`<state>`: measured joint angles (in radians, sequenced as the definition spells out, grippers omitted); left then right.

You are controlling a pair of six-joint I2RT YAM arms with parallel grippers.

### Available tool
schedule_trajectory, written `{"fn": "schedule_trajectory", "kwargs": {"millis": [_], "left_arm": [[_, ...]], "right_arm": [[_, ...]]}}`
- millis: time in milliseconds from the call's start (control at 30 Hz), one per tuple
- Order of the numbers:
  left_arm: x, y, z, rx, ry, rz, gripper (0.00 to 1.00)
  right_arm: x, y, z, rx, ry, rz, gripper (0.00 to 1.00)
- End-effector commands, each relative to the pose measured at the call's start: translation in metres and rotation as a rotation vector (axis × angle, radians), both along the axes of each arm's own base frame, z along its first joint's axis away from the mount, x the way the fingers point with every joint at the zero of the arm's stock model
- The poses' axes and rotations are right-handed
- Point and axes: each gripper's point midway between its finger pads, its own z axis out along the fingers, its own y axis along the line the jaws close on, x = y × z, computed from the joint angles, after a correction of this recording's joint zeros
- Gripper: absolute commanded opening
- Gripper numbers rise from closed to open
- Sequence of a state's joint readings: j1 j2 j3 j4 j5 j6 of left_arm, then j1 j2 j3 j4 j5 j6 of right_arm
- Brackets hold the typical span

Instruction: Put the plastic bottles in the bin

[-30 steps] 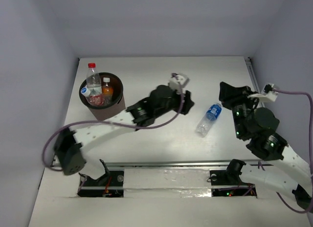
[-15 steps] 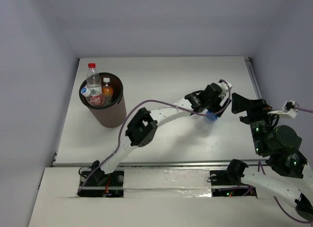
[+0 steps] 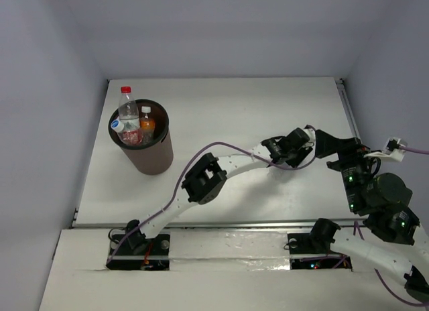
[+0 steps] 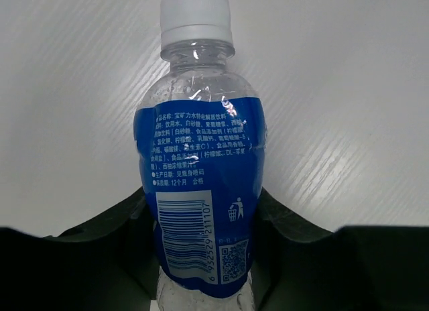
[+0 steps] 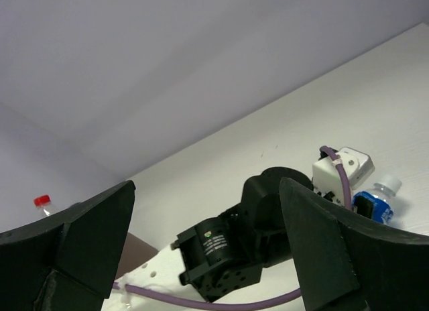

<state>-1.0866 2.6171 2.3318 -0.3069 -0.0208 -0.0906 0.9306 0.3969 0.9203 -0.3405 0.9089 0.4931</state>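
A clear blue-labelled plastic bottle with a white cap lies on the white table. My left gripper is shut on its lower half, one dark finger pressed to each side. In the top view the left gripper covers this bottle at centre right. My right gripper hovers just right of it, open and empty, looking at the left wrist and the bottle. The brown bin stands far left, holding a red-capped bottle, an orange bottle and a blue-capped one.
The left arm stretches diagonally across the table from its base with a purple cable looping along it. Walls close in the table on the left, back and right. A raised ledge runs along the near edge.
My left gripper has reached right to the lying bottle and closed around it. My right gripper stayed empty and backed off a little to the right.
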Motion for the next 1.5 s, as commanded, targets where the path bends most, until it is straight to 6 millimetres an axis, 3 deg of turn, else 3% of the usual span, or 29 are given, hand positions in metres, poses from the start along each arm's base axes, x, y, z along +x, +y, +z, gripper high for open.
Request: {"fn": "schedule_trajectory", "kwargs": {"millis": [0, 67, 100, 133, 167, 233, 267, 300, 367, 400, 467, 500, 567, 600, 767, 800, 1067, 1200, 1333, 1467], "left_arm": [[0.013, 0.007, 0.054, -0.055, -0.112, 0.045, 0.25], [0.035, 0.015, 0.097, -0.138, -0.163, 0.09, 0.23], [0.04, 0.023, 0.139, -0.2, -0.192, 0.108, 0.22], [0.045, 0.028, 0.162, -0.24, -0.213, 0.121, 0.21], [0.056, 0.044, 0.22, -0.334, -0.274, 0.156, 0.22], [0.063, 0.068, 0.259, -0.393, -0.325, 0.192, 0.23], [0.071, 0.099, 0.321, -0.495, -0.399, 0.246, 0.24], [0.074, 0.116, 0.326, -0.509, -0.415, 0.271, 0.24], [0.079, 0.155, 0.362, -0.579, -0.469, 0.347, 0.25], [0.08, 0.195, 0.392, -0.64, -0.528, 0.409, 0.26], [0.082, 0.244, 0.425, -0.72, -0.625, 0.519, 0.3], [0.078, 0.283, 0.433, -0.733, -0.66, 0.581, 0.3], [0.075, 0.331, 0.448, -0.771, -0.732, 0.7, 0.32], [0.066, 0.36, 0.448, -0.774, -0.761, 0.752, 0.32], [0.044, 0.455, 0.445, -0.764, -0.882, 0.99, 0.34], [0.044, 0.461, 0.428, -0.731, -0.875, 1.008, 0.34], [0.042, 0.513, 0.376, -0.552, -0.931, 1.163, 0.35], [0.05, 0.523, 0.362, -0.486, -0.937, 1.18, 0.35], [0.055, 0.543, 0.363, -0.466, -0.958, 1.216, 0.35], [0.064, 0.547, 0.353, -0.441, -0.942, 1.217, 0.36]], "right_arm": [[0.001, 0.003, 0.001, -0.006, -0.018, 0.01, 0.94], [0.0, 0.004, 0.005, 0.0, -0.026, 0.02, 0.94], [0.0, 0.006, 0.005, -0.002, -0.027, 0.025, 0.93], [0.0, 0.007, 0.006, -0.005, -0.033, 0.033, 0.93], [0.0, 0.008, 0.007, 0.0, -0.037, 0.037, 0.93], [0.0, 0.009, 0.01, 0.009, -0.05, 0.044, 0.93], [0.0, 0.01, 0.01, 0.006, -0.056, 0.05, 0.93], [0.0, 0.011, 0.011, 0.009, -0.062, 0.056, 0.93], [-0.001, 0.015, 0.014, 0.012, -0.081, 0.074, 0.93], [0.0, 0.018, 0.014, 0.009, -0.083, 0.08, 0.93], [0.002, 0.024, 0.014, -0.001, -0.088, 0.095, 0.93], [0.005, 0.029, 0.012, -0.013, -0.082, 0.102, 0.93], [0.007, 0.038, 0.013, -0.025, -0.086, 0.127, 0.93], [0.01, 0.043, 0.012, -0.033, -0.083, 0.134, 0.93], [0.014, 0.062, 0.012, -0.047, -0.096, 0.19, 0.93], [0.014, 0.064, 0.012, -0.048, -0.099, 0.195, 0.93], [0.014, 0.073, 0.006, -0.063, -0.094, 0.232, 0.93], [0.011, 0.072, 0.003, -0.049, -0.095, 0.24, 0.92], [0.013, 0.076, -0.006, -0.06, -0.079, 0.252, 0.92], [0.016, 0.083, -0.013, -0.07, -0.065, 0.263, 0.92]]}}
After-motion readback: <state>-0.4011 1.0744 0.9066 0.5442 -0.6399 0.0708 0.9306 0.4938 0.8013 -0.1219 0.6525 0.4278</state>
